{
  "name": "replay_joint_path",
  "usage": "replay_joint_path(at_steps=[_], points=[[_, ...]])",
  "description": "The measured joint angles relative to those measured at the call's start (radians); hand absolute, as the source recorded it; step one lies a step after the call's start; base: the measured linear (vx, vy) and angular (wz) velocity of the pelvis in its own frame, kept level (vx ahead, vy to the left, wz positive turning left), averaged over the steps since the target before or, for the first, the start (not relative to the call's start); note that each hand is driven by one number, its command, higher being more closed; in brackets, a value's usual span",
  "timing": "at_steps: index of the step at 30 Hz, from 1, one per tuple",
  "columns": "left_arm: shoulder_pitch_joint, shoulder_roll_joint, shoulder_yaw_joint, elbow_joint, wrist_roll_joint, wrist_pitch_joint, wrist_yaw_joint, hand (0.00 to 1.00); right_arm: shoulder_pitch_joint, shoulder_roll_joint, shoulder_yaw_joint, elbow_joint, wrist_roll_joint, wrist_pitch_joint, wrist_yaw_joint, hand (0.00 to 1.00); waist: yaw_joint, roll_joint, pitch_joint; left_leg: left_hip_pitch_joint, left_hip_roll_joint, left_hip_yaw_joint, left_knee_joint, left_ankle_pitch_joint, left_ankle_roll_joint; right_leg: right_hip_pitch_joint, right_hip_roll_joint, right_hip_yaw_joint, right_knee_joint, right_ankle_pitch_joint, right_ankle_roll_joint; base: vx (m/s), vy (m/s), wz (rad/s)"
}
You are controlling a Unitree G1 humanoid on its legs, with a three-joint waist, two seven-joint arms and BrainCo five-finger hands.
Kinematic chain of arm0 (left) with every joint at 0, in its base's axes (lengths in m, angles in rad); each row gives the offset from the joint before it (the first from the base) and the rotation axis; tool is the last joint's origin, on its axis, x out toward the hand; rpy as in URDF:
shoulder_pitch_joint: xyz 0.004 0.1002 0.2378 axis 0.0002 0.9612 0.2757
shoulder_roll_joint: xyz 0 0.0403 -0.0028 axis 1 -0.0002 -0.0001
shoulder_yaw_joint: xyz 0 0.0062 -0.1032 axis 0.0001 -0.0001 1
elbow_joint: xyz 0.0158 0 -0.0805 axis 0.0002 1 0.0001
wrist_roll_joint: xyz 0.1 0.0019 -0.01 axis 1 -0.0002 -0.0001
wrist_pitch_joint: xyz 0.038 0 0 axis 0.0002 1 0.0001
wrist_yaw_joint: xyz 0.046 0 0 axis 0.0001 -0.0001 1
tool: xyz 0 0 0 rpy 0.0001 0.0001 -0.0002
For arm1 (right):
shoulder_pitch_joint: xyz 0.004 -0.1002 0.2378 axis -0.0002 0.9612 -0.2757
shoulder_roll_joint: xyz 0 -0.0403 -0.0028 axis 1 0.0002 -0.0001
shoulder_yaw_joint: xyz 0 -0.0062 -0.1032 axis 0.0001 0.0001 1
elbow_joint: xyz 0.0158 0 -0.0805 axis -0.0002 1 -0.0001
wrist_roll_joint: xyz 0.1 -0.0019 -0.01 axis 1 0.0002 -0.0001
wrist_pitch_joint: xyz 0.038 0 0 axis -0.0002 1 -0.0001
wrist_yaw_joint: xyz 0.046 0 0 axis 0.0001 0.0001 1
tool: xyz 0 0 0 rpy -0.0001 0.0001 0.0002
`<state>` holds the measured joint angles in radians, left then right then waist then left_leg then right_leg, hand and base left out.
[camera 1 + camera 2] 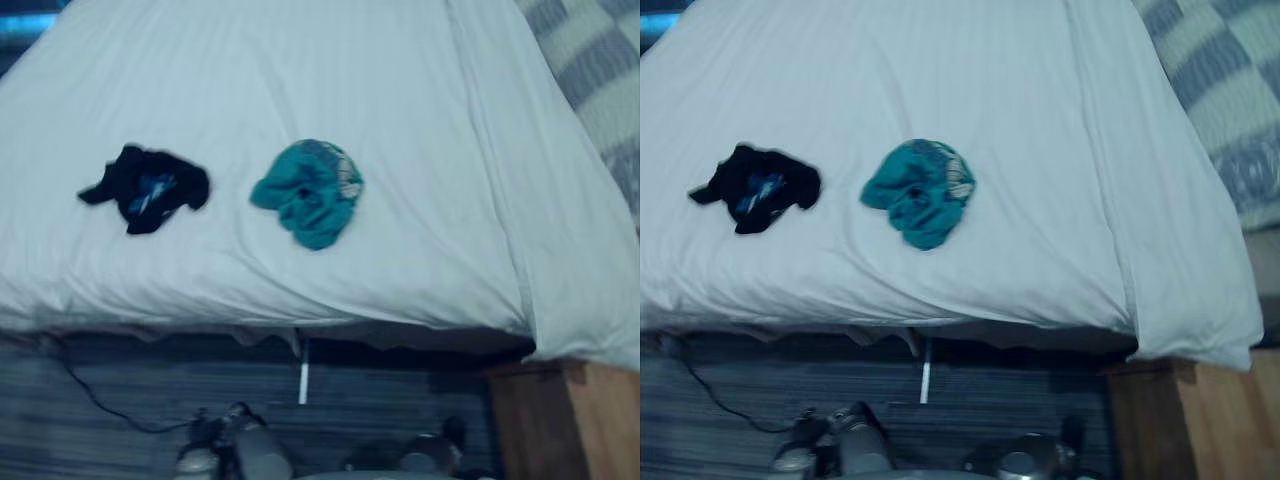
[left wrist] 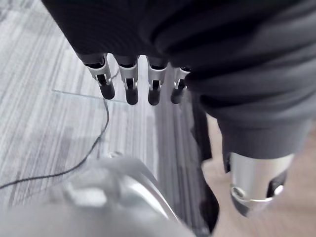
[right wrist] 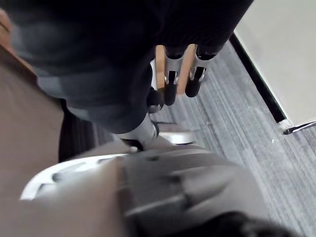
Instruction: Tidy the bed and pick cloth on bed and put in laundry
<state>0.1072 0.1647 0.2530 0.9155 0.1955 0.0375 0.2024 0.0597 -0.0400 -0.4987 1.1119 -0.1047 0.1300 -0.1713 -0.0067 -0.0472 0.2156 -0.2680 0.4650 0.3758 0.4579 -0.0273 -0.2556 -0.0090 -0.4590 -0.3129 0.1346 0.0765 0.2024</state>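
Two crumpled cloths lie on the white bedsheet (image 1: 300, 70), near its front edge. A black cloth with a blue patch (image 1: 147, 187) sits on the left. About a hand's width to its right is a teal cloth (image 1: 310, 192), bunched into a heap. In the left wrist view my left hand (image 2: 128, 84) hangs over the carpet with its fingers straight and nothing in it. My right hand (image 3: 170, 91) hangs beside the bed in the same way, fingers relaxed and holding nothing. Both hands are well short of the cloths.
A grey-and-white checked blanket (image 1: 590, 60) lies along the bed's far right side. The sheet hangs over the front right corner above a wooden cabinet. Grey striped carpet (image 1: 150, 390) lies in front, with a thin white strip on it.
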Motion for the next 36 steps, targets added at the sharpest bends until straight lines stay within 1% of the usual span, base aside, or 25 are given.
replay_joint_path(at_steps=[1, 2, 3, 4, 5, 6, 7, 8, 9, 10, 13, 16, 18, 20, 22, 26, 27, 28, 29, 31, 32, 33, 34, 35, 36], points=[[0.006, 0.024, -0.012, 0.032, 0.007, 0.005, -0.004, 0.0, -0.002, 0.024, 0.005, 0.003, 0.01, -0.014, 0.0, 0.0, -0.003, -0.037, -0.017, 0.009, -0.03, 0.021, 0.012, -0.052, 0.022, 0.011, -0.036, -0.019, -0.013, 0.122, 0.003, 0.12, 0.486, -0.03], [0.003, 0.02, -0.02, 0.042, 0.01, 0.01, -0.005, 0.0, -0.01, 0.033, 0.007, -0.001, 0.017, -0.014, -0.01, 0.0, 0.0, -0.062, -0.033, 0.041, -0.071, 0.061, -0.033, -0.052, 0.039, -0.016, -0.071, -0.082, 0.0, 0.207, -0.064, 0.11, 0.494, -0.16], [0.004, -0.002, -0.02, 0.042, 0.012, 0.01, -0.004, 0.0, -0.019, 0.024, 0.015, -0.001, 0.017, -0.015, -0.026, 0.0, 0.002, -0.059, -0.034, 0.084, -0.089, 0.103, -0.089, -0.034, 0.068, -0.033, -0.081, -0.146, 0.046, 0.217, -0.11, 0.1, 0.381, -0.24], [0.002, -0.011, -0.02, 0.041, 0.012, 0.01, -0.004, 0.0, -0.022, 0.014, 0.031, -0.003, 0.017, -0.017, -0.023, 0.0, -0.005, -0.052, -0.032, 0.102, -0.094, 0.113, -0.115, -0.01, 0.08, -0.055, -0.07, -0.17, 0.11, 0.166, -0.1, 0.08, 0.239, -0.26], [-0.001, -0.014, -0.028, 0.04, 0.014, 0.01, -0.005, 0.0, -0.023, 0.006, 0.057, -0.008, 0.017, -0.019, -0.019, 0.0, -0.009, -0.04, -0.032, 0.13, -0.106, 0.118, -0.166, 0.017, 0.1, -0.088, -0.022, -0.196, 0.23, 0.022, -0.076, 0.13, 0.244, -0.04], [-0.01, -0.005, -0.056, 0.037, 0.015, 0.009, -0.006, 0.0, -0.022, 0.02, 0.091, -0.025, 0.017, -0.024, -0.013, 0.0, -0.02, -0.02, -0.033, 0.169, -0.114, 0.121, -0.262, 0.067, 0.115, -0.111, 0.134, -0.199, 0.308, -0.159, -0.06, 0.09, 0.132, 0.08], [-0.013, -0.005, -0.065, 0.037, 0.015, 0.009, -0.007, 0.0, -0.02, 0.025, 0.093, -0.042, 0.016, -0.025, -0.011, 0.0, -0.031, -0.008, -0.033, 0.179, -0.116, 0.118, -0.295, 0.083, 0.116, -0.117, 0.207, -0.188, 0.299, -0.215, -0.079, 0.12, 0.115, 0.29], [-0.031, -0.014, -0.075, 0.04, 0.014, 0.01, -0.01, 0.0, -0.008, 0.022, 0.12, -0.094, 0.016, -0.028, 0.001, 0.0, -0.045, 0.014, -0.024, 0.2, -0.126, 0.116, -0.353, 0.114, 0.122, -0.117, 0.377, -0.11, 0.198, -0.271, -0.125, 0.05, 0.069, 0.53], [-0.053, -0.029, -0.089, 0.053, 0.015, 0.014, -0.016, 0.0, 0.014, 0.021, 0.152, -0.129, 0.016, -0.036, 0.001, 0.0, -0.057, 0.024, -0.017, 0.214, -0.162, 0.099, -0.396, 0.131, 0.137, -0.062, 0.456, -0.011, 0.077, -0.258, -0.22, 0.05, 0.097, 0.62], [-0.061, -0.046, -0.099, 0.054, 0.015, 0.019, -0.024, 0.0, 0.018, 0.016, 0.157, -0.134, 0.016, -0.042, 0.001, 0.0, -0.063, 0.041, -0.007, 0.239, -0.18, 0.079, -0.427, 0.143, 0.14, -0.033, 0.467, 0.022, 0.061, -0.253, -0.199, 0.05, 0.107, 0.42], [-0.081, -0.097, -0.174, 0.028, 0.057, 0.018, -0.048, 0.0, 0.026, 0.005, 0.18, -0.192, 0.016, -0.042, 0.006, 0.0, -0.069, 0.058, 0.026, 0.261, -0.247, 0.06, -0.308, 0.116, 0.15, -0.029, 0.391, 0.101, 0.207, -0.322, -0.21, 0.09, 0.041, 0.29], [-0.087, -0.149, -0.177, -0.034, 0.06, 0.015, -0.049, 0.0, 0.008, -0.014, 0.206, -0.223, 0.015, -0.041, 0.014, 0.0, -0.061, 0.075, 0.062, 0.096, -0.139, 0.063, 0.11, 0.083, 0.147, 0.006, 0.374, 0.094, 0.207, -0.322, -0.211, 0.0, -0.015, -0.01], [-0.089, -0.152, -0.205, -0.039, 0.061, 0.016, -0.05, 0.0, 0.007, -0.015, 0.201, -0.227, 0.015, -0.041, 0.01, 0.0, -0.061, 0.086, 0.063, 0.078, -0.1, 0.069, 0.184, 0.054, 0.188, 0.026, 0.369, 0.095, 0.188, -0.32, -0.21, -0.02, 0.086, -0.28], [-0.09, -0.152, -0.211, -0.032, 0.062, 0.016, -0.05, 0.0, 0.005, -0.016, 0.2, -0.227, 0.014, -0.037, 0.004, 0.0, -0.065, 0.089, 0.06, 0.109, -0.086, 0.061, 0.085, 0.02, 0.237, 0.039, 0.353, 0.12, 0.164, -0.305, -0.186, 0.03, 0.184, -0.41], [-0.089, -0.151, -0.211, -0.017, 0.062, 0.016, -0.05, 0.0, -0.009, -0.02, 0.201, -0.222, 0.008, -0.033, 0.001, 0.0, -0.067, 0.097, 0.048, 0.144, -0.082, -0.049, -0.191, 0.026, 0.227, 0.008, 0.336, 0.159, 0.161, -0.285, -0.146, 0.13, 0.33, -0.33], [-0.089, -0.151, -0.213, 0.001, 0.061, 0.004, -0.047, 0.0, -0.046, -0.033, 0.208, -0.174, -0.038, -0.033, 0.001, 0.0, -0.062, 0.097, 0.045, 0.148, -0.083, -0.235, -0.312, 0.058, 0.178, -0.023, 0.26, 0.216, 0.151, -0.263, -0.046, 0.09, 0.542, -0.21], [-0.085, -0.156, -0.23, 0.017, 0.061, -0.002, -0.047, 0.0, -0.043, -0.057, 0.235, -0.173, -0.059, -0.034, 0.002, 0.0, -0.061, 0.131, 0.026, 0.169, -0.076, -0.238, -0.307, 0.081, 0.159, -0.016, 0.241, 0.237, 0.137, -0.26, 0.011, 0.08, 0.71, -0.22], [-0.081, -0.158, -0.246, 0.029, 0.062, -0.003, -0.048, 0.0, -0.038, -0.067, 0.24, -0.172, -0.064, -0.035, 0.003, 0.0, -0.063, 0.146, 0.015, 0.179, -0.074, -0.236, -0.309, 0.043, 0.089, -0.008, 0.233, 0.24, 0.129, -0.258, 0.035, 0.09, 0.787, 0.0], [-0.098, -0.108, -0.277, 0.037, 0.065, -0.004, -0.047, 0.0, -0.024, -0.027, 0.242, -0.154, -0.073, -0.034, 0.011, 0.0, -0.058, 0.05, -0.007, 0.183, -0.186, -0.225, -0.287, 0.015, 0.032, 0.011, 0.141, 0.274, 0.102, -0.227, 0.056, 0.09, 0.555, 0.09], [-0.107, -0.072, -0.291, 0.04, 0.075, -0.003, -0.049, 0.0, -0.029, -0.011, 0.242, -0.154, -0.084, -0.034, 0.021, 0.0, -0.053, 0.01, -0.021, 0.2, -0.206, -0.196, -0.284, -0.005, 0.049, -0.007, 0.116, 0.257, 0.132, -0.155, 0.023, 0.06, 0.38, -0.26], [-0.098, -0.046, -0.29, 0.042, 0.074, -0.002, -0.049, 0.0, -0.046, -0.003, 0.259, -0.151, -0.096, -0.035, 0.024, 0.0, -0.031, 0.023, -0.016, 0.248, -0.198, -0.124, -0.305, -0.017, 0.067, -0.052, 0.11, 0.162, 0.177, -0.056, -0.088, 0.01, 0.291, -0.78], [-0.093, -0.04, -0.289, 0.041, 0.075, -0.003, -0.048, 0.0, -0.056, -0.008, 0.275, -0.146, -0.101, -0.035, 0.025, 0.0, -0.025, 0.023, -0.019, 0.267, -0.196, -0.098, -0.316, -0.017, 0.071, -0.063, 0.101, 0.084, 0.189, -0.027, -0.134, 0.0, 0.375, -1.18], [-0.087, -0.02, -0.289, 0.042, 0.075, -0.001, -0.049, 0.0, -0.082, 0.002, 0.32, -0.138, -0.109, -0.034, 0.031, 0.0, -0.019, 0.012, -0.029, 0.285, -0.203, -0.065, -0.338, -0.014, 0.091, -0.106, 0.048, -0.144, 0.337, -0.063, -0.228, 0.01, 0.271, -0.76], [-0.092, -0.018, -0.289, 0.042, 0.075, -0.001, -0.049, 0.0, -0.085, 0.012, 0.328, -0.135, -0.113, -0.035, 0.038, 0.0, -0.024, 0.01, -0.03, 0.288, -0.208, -0.067, -0.338, -0.013, 0.098, -0.12, 0.044, -0.21, 0.396, -0.098, -0.226, 0.04, 0.252, -0.34], [-0.117, -0.018, -0.302, 0.043, 0.075, 0.0, -0.051, 0.0, -0.091, 0.041, 0.334, -0.146, -0.121, -0.041, 0.046, 0.0, -0.041, 0.016, -0.026, 0.279, -0.205, -0.085, -0.35, -0.001, 0.116, -0.12, 0.149, -0.218, 0.431, -0.2, -0.122, 0.04, 0.114, 0.21]])
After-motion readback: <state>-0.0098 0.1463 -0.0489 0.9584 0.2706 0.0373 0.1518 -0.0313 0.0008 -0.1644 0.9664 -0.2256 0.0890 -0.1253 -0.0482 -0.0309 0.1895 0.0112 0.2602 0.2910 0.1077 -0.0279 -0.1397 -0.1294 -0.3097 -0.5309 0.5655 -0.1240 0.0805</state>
